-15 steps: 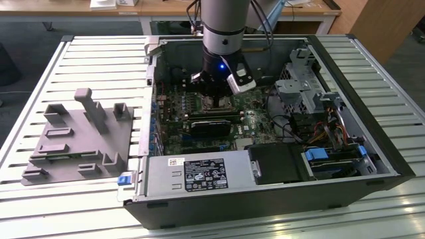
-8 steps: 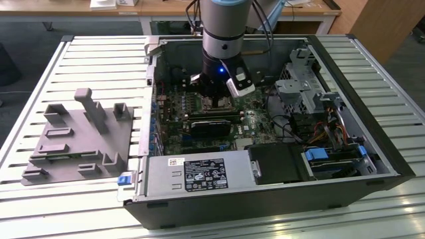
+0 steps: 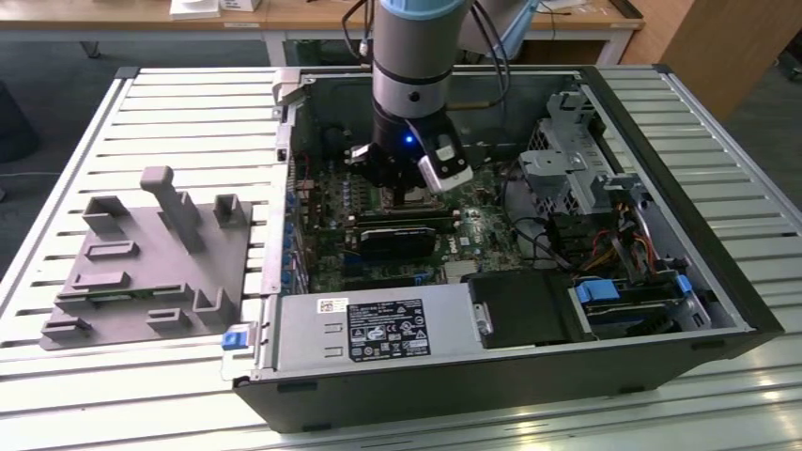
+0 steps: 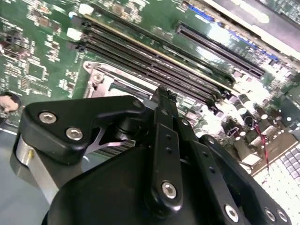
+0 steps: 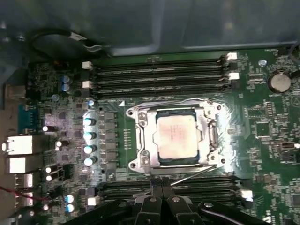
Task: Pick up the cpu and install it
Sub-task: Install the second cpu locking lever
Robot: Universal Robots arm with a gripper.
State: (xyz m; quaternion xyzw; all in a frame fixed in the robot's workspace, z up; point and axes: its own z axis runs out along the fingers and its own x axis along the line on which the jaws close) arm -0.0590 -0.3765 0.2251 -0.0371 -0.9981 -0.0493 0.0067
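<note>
The cpu (image 5: 177, 137), a small square chip with a shiny silver top, lies flat inside the metal-framed socket (image 5: 143, 140) on the green motherboard (image 5: 262, 140). In the first wrist view my gripper (image 5: 161, 186) hangs just beside the socket, with its two black fingers pressed together and nothing between them. In the exterior view the gripper (image 3: 404, 195) reaches down into the open computer case (image 3: 701, 282), over the middle of the board, and covers the socket. The second wrist view shows the gripper (image 4: 161, 96) close above the socket's metal frame (image 4: 101, 77).
Rows of black memory slots (image 5: 159, 75) run on both sides of the socket. A black card (image 3: 398, 237) and the power supply box (image 3: 376, 329) sit nearer the case's front wall. Drive cages and cables (image 3: 589, 188) fill the exterior view's right. A grey tray (image 3: 138, 272) lies outside the case.
</note>
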